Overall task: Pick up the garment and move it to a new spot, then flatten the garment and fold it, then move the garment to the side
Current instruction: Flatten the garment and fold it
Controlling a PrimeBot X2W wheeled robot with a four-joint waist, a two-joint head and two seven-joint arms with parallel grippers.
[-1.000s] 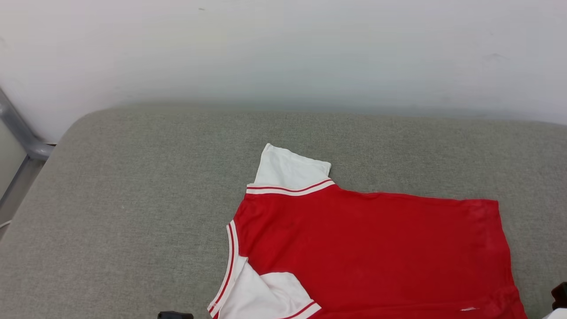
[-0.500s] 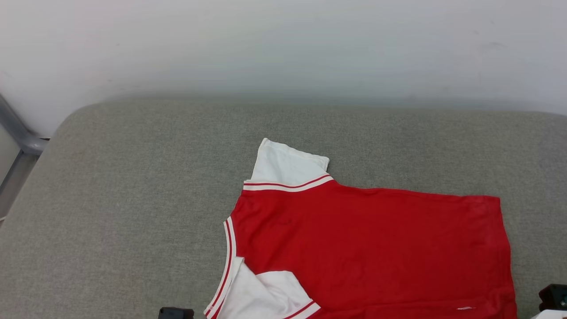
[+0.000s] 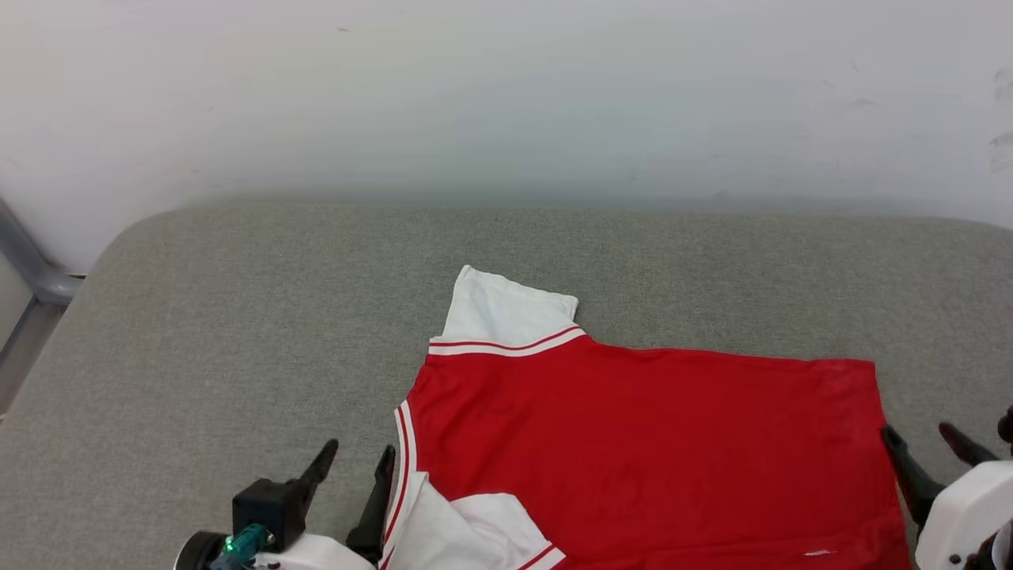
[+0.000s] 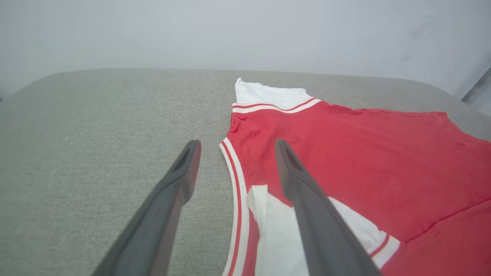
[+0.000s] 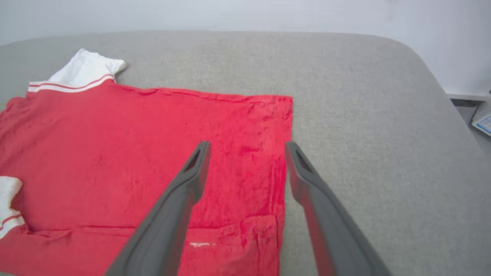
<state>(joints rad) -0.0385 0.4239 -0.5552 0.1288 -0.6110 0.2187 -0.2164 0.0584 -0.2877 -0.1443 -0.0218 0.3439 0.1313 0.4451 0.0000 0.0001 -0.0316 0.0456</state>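
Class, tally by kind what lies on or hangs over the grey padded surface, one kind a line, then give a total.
Red jersey-style T-shirt with white short sleeves: 1
Dark two-fingered grippers, left gripper and right gripper: 2
Total: 3

Bright, even light; soft shadows; sharp focus.

Showed wide bare grey cushion [image 3: 237, 317] left of and behind the garment [image 3: 633, 443], open enough for a gripper to pass. Was bounded at the back by a pale wall [image 3: 506, 95] and at the far left by a grey metal rail [image 3: 36, 273]. Left a narrower bare strip beside the garment's hem on the right, where the right gripper [image 3: 916, 431] stood with fingers spread astride that edge.
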